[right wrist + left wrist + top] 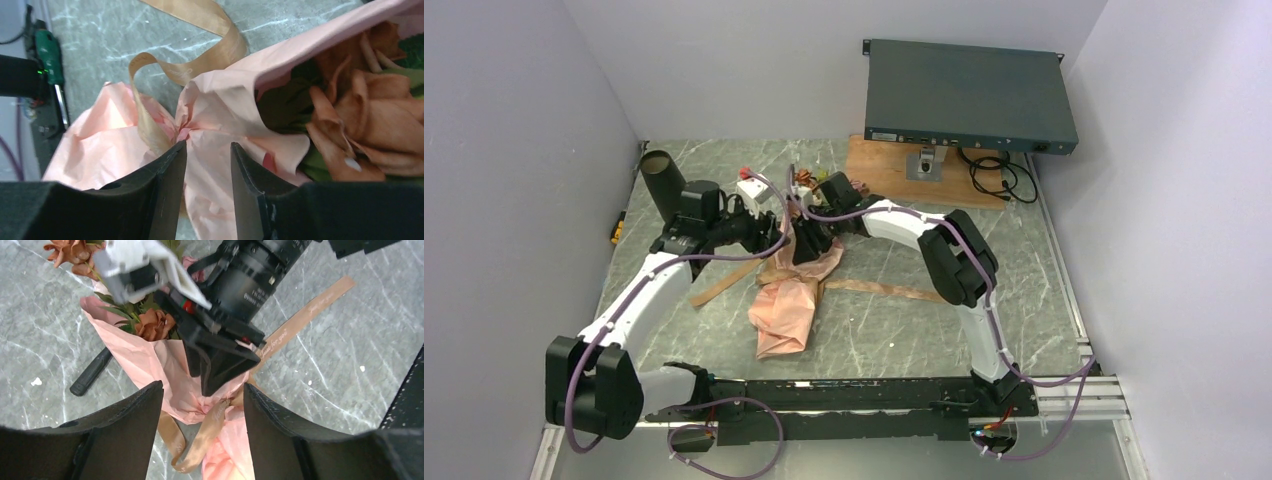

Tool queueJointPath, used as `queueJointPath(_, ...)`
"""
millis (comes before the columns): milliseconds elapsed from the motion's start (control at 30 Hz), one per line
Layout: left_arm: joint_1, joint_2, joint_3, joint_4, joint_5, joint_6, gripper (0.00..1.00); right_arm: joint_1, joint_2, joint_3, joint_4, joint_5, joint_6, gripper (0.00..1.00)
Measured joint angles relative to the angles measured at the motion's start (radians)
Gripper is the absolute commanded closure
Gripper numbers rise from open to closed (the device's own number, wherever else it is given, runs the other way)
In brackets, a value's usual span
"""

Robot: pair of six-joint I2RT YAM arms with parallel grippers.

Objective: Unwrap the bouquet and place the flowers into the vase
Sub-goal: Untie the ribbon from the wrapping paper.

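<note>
Between the two sets of fingertips lies the bouquet (220, 115), flat on the table (1024, 270), its crinkled pink paper gathered at the waist w/ the tan ribbon (200, 20) hanging loose in curls. Out of the wrap's open end poke the flowers (154, 324), rust & pale pink roses w/ green leaves, just beyond the R gripper (207, 145) and to its right. R gripper: fingers parted a little, narrow gap, tips at the gathered waist; paper shows in the gap, can't tell if either pad touches it. L gripper (202, 387): fingers wide apart, nothing clamped, well above the wrap's tail & ribbon, facing R gripper tip to tip. Well behind L gripper, on its left, is the vase (662, 185), a black tube w/ open mouth showing, apart from the bouquet. Far past R gripper: grey rack box (969, 95) above a wooden board (884, 165)
</note>
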Motion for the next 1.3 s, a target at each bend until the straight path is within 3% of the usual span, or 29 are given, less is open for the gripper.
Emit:
queueJointPath(200, 0.01, -0.037, -0.038, -0.013, 0.024, -0.094, 0.4, -0.041, -0.079, -0.018, -0.005, -0.071, 0.098, 0.66)
queueJointPath(467, -0.018, 0.003, -0.115, 0.008, 0.045, -0.143, 0.68, -0.039, -0.086, -0.018, 0.021, -0.137, 0.203, 0.83)
queueJointPath(600, -0.048, 0.061, -0.127, 0.009, 0.049, -0.047, 0.7, -0.033, 0.019, 0.025, 0.003, -0.133, 0.212, 0.91)
queueJointPath(767, -0.077, 0.082, -0.13, 0.009, 0.064, 0.15, 0.74, -0.033, 0.113, 0.04, -0.026, -0.131, 0.214, 0.94)
queueJointPath(1067, -0.131, 0.125, -0.14, 0.008, 0.084, 0.482, 0.78, -0.035, 0.122, 0.056, -0.04, -0.132, 0.209, 0.96)
queueJointPath(1300, -0.188, 0.21, -0.143, 0.032, 0.038, 0.605, 0.74, -0.036, 0.128, 0.059, -0.041, -0.136, 0.208, 0.97)
